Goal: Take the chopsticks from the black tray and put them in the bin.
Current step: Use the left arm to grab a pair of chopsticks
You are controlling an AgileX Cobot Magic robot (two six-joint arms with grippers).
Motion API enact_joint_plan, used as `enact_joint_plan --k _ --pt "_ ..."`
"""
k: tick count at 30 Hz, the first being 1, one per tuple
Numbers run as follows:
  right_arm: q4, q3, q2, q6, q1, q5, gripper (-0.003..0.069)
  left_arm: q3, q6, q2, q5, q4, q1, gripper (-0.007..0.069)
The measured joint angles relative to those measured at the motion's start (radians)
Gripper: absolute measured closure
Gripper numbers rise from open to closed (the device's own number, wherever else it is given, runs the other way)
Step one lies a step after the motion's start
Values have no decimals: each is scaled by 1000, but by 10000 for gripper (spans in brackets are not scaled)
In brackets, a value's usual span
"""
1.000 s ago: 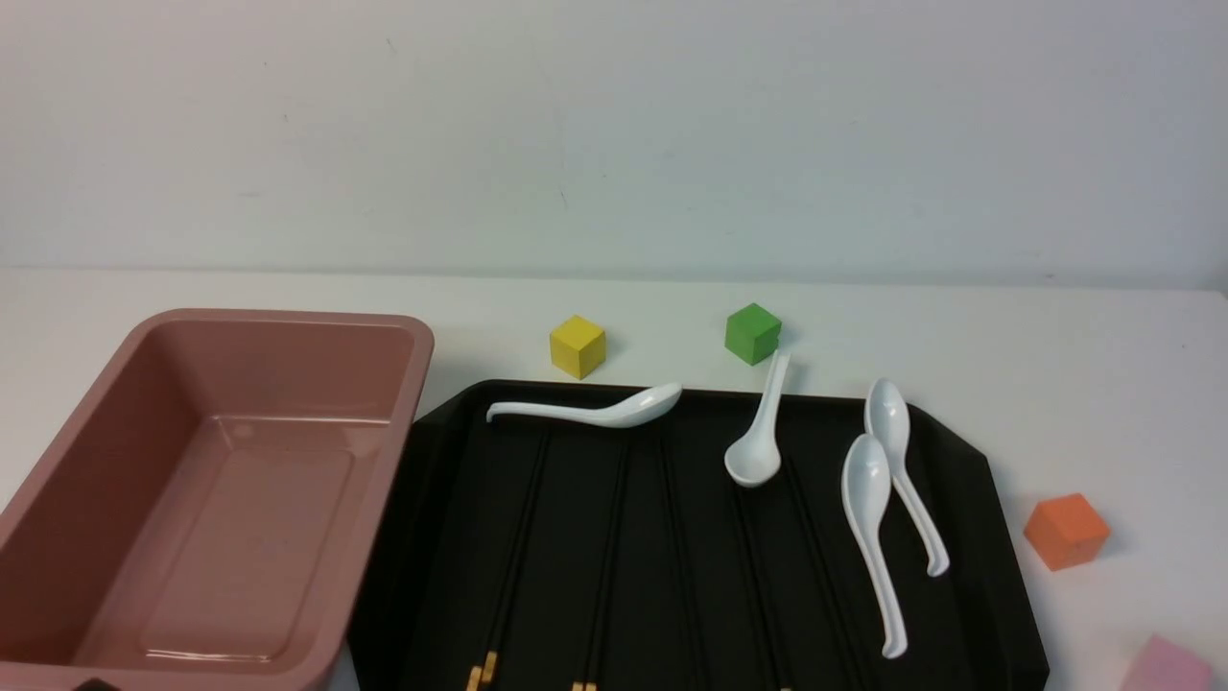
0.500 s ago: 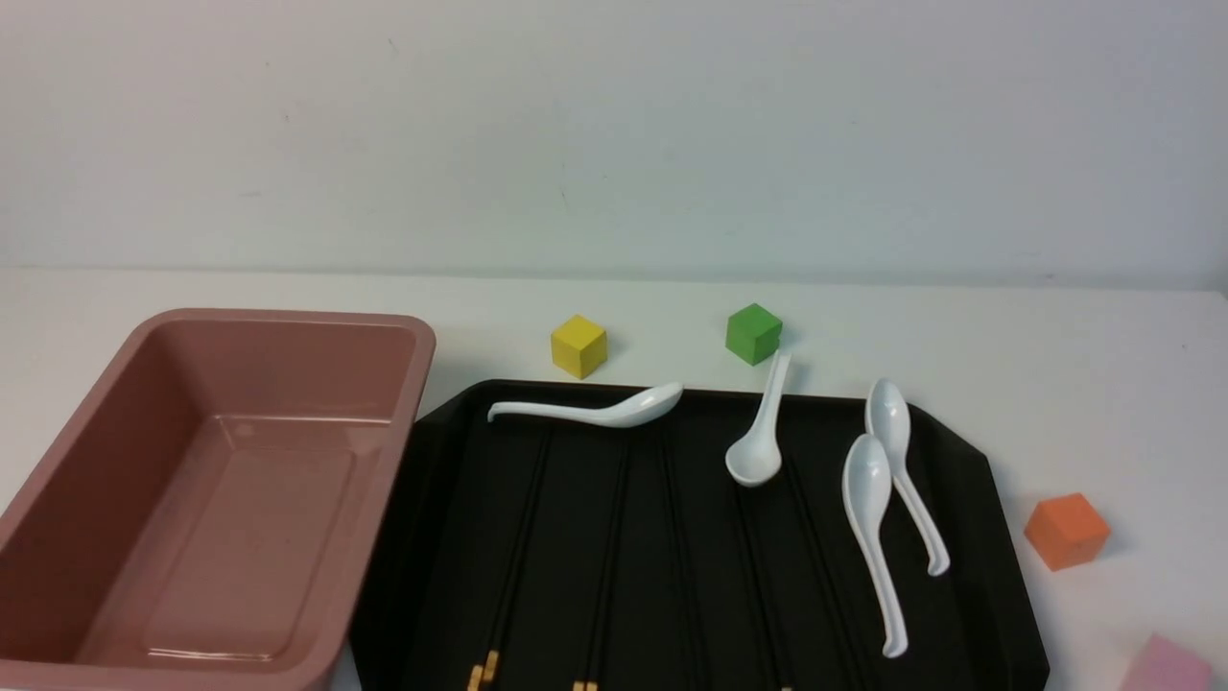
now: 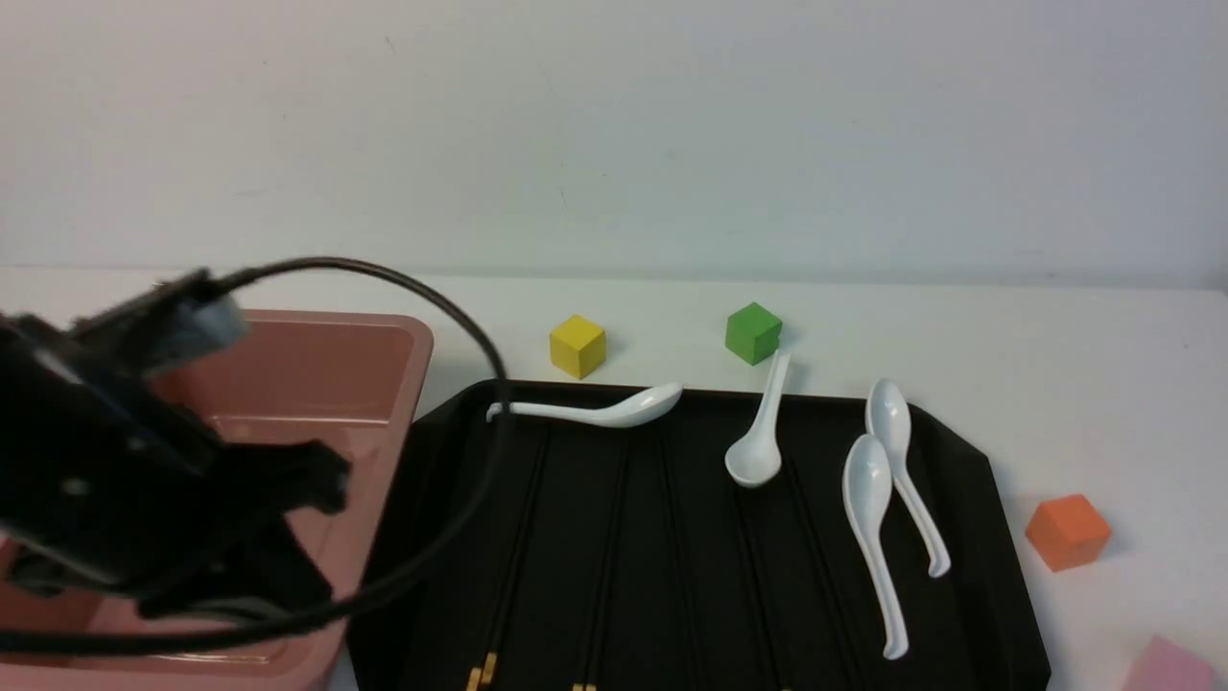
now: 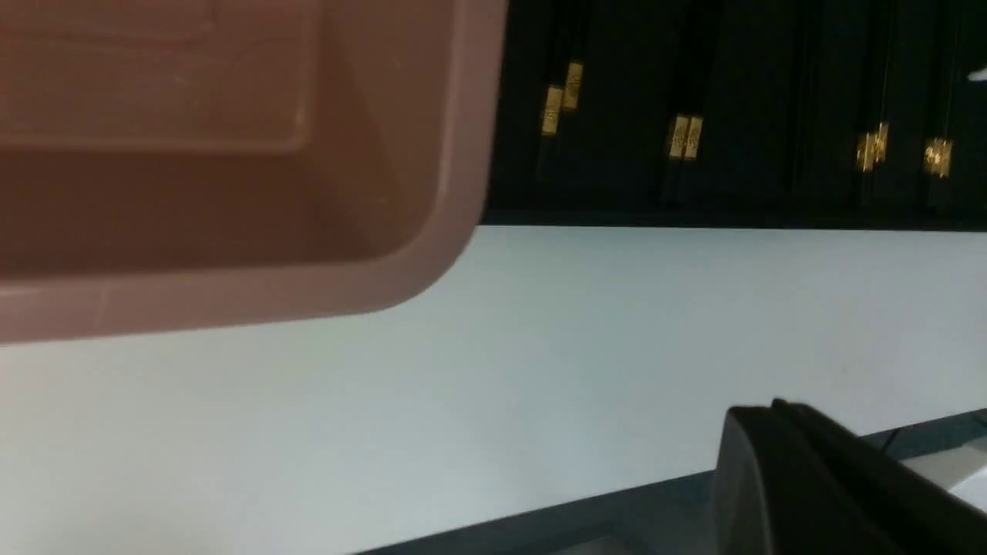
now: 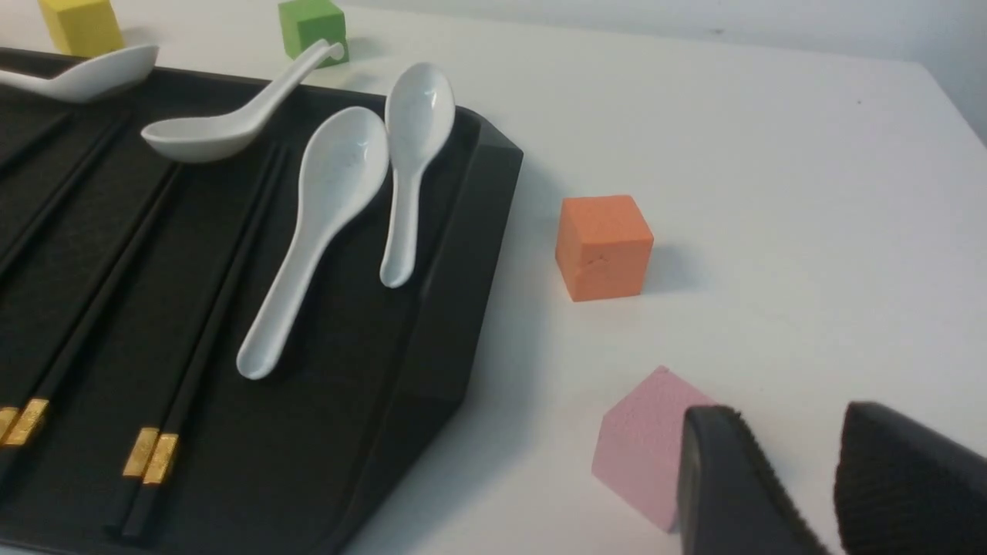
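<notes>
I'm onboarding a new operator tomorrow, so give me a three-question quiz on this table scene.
1. True or false: the right pincer holds no chopsticks.
2. How many white spoons lie on the black tray?
3. What colour is the cube nearest the tray's right rim: A yellow, B green, C orange?
Key: 1 true; 2 four; 3 C.
</notes>
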Motion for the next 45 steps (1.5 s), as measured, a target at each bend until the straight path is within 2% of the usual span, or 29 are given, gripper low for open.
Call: enact_joint_plan --k 4,9,18,23,28,35,37,41,45 --pt "0 0 0 0 0 0 419 -34 -156 144 -106 112 -199 637" --pt "0 0 0 0 0 0 419 -96 -239 288 -134 206 -304 608" --pt "0 0 0 0 0 0 419 -242 -274 517 -137 356 -318 395" --pt "0 0 0 0 0 0 419 -273 -275 590 -169 418 -315 343" --pt "0 0 0 0 0 0 419 -278 -282 667 -223 468 -315 341" --pt "-1 0 0 0 0 0 419 -286 -300 734 -265 473 -315 349" --pt "-2 0 0 0 0 0 419 -290 -323 741 -264 473 -315 384" --pt "-2 0 0 0 0 0 419 -297 -350 745 -259 465 -315 512" --pt "-1 0 0 0 0 0 419 -293 -353 724 -247 451 -315 512"
